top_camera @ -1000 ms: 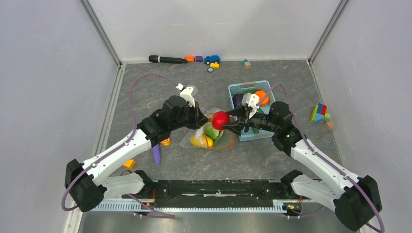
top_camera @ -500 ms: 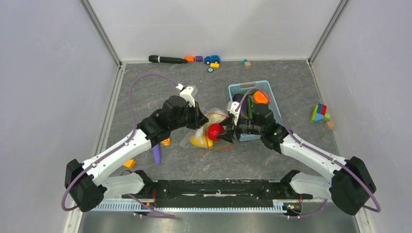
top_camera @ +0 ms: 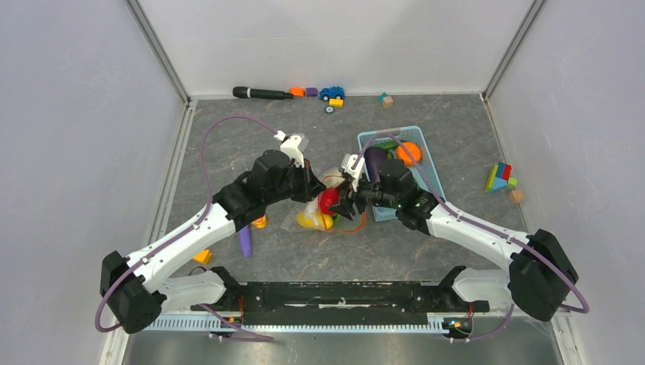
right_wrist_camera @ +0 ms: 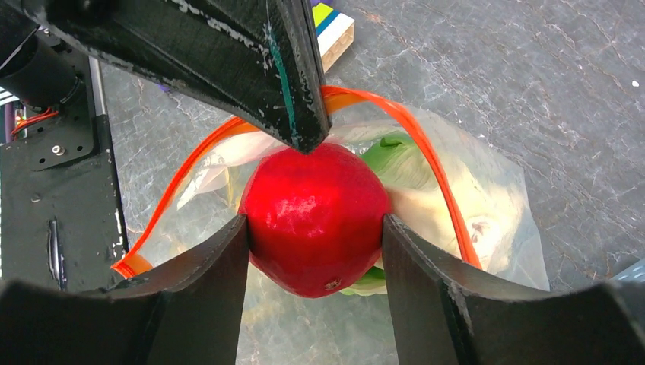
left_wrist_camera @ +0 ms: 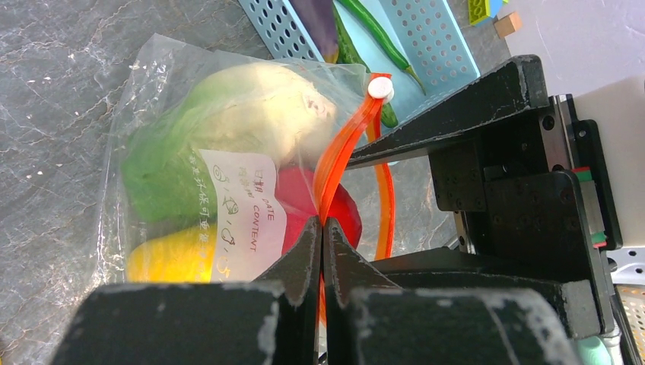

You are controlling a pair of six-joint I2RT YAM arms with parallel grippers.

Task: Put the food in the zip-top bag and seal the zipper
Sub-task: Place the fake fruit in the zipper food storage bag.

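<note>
R pincer [right_wrist_camera: 313, 228] on glossy round red piece [right_wrist_camera: 316, 201], L pincer [left_wrist_camera: 322, 228] pinching zipper [left_wrist_camera: 346, 148]

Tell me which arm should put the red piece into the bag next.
Right. The right gripper holds the red piece at the open mouth of the zip-top bag; the left gripper is pinching the zipper open.

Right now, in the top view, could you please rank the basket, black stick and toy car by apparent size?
1. basket, clearly largest
2. black stick, long but thin
3. toy car, smallest
</note>
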